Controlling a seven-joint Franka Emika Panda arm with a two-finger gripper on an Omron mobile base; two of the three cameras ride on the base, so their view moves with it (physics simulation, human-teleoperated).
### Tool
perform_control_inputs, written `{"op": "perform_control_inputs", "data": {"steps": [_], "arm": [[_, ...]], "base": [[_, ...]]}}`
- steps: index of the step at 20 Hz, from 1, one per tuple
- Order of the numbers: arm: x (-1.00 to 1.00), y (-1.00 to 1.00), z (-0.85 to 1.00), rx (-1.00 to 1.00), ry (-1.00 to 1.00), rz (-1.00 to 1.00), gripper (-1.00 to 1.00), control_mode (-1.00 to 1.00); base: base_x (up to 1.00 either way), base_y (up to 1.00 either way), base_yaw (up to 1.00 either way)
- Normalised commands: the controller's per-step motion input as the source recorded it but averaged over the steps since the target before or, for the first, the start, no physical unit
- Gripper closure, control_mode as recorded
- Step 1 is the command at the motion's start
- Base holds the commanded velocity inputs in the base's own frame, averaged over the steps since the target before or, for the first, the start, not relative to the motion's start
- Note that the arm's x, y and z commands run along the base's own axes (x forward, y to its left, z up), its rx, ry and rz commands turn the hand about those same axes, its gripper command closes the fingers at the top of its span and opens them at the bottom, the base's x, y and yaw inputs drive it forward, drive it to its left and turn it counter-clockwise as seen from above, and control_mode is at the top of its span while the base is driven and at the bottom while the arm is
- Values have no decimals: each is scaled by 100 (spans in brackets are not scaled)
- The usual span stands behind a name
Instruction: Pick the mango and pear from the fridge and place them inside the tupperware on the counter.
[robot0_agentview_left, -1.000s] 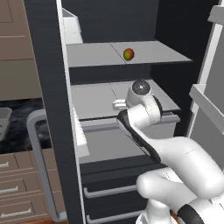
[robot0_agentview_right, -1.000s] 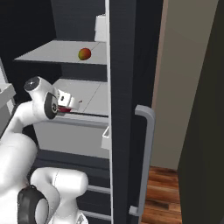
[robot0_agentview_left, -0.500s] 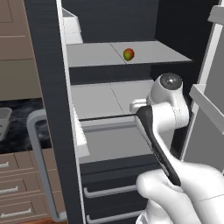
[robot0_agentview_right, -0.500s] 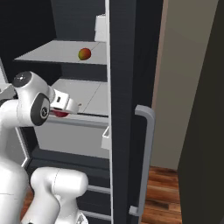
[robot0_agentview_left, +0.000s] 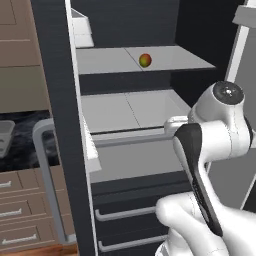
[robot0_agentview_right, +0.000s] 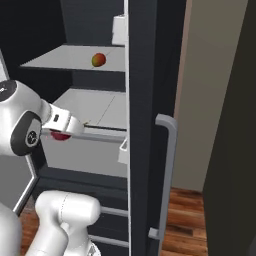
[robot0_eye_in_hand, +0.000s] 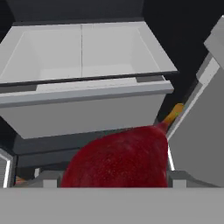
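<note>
Here, gripper (robot0_agentview_right: 62, 135) clamped on dark red pear (robot0_eye_in_hand: 120, 159), just before the fridge (robot0_agentview_left: 55, 100) drawer (robot0_eye_in_hand: 83, 105), mango (robot0_agentview_left: 145, 60) on shelf above.

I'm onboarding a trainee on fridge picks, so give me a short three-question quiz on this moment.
1. True or false: the mango lies in the light grey drawer.
2. What does the gripper hold? A) a red pear B) a lemon C) nothing
3. Fill in: the tupperware sits on the ____.
Key: 1 false, it lies on the upper shelf; 2 A; 3 counter.
</note>
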Motion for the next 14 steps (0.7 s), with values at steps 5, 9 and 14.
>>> {"op": "perform_control_inputs", "data": {"steps": [5, 9, 14], "arm": [[0, 0, 0, 0, 0, 0, 100, 100], [0, 0, 0, 0, 0, 0, 100, 100], [0, 0, 0, 0, 0, 0, 100, 100]], "base": [[-100, 0, 0], [-100, 0, 0], [-88, 42, 7]]}}
